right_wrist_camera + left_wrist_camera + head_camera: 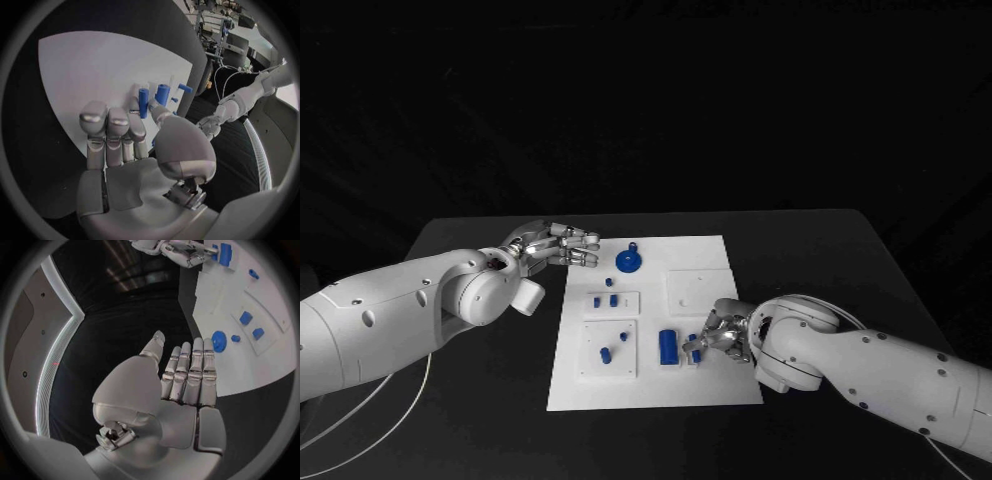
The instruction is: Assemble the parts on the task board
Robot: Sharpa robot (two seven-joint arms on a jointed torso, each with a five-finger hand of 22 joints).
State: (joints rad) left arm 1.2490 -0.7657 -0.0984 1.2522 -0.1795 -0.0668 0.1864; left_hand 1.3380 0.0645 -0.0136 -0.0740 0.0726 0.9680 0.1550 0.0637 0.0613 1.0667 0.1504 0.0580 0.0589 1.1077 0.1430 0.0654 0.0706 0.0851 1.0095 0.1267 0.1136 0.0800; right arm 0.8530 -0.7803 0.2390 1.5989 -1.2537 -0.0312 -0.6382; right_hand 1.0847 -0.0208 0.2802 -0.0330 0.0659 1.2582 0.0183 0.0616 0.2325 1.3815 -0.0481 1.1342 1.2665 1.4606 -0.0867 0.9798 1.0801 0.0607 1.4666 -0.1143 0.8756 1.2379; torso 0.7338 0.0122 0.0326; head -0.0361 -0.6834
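Board (711, 385): white, mid-bench (473, 420), blue parts on it.
Round part (629, 262): far end, just beside left hand (560, 245); that hand released, holding nothing, likely waiting.
Right hand (718, 340): at a cylinder (668, 346); grasp cannot be told.

No text, label, brand, number or sign can be read in any of the views. Nothing legible is found on the task board (711, 250), on the blue parts (668, 346), or on the tabletop (805, 240).
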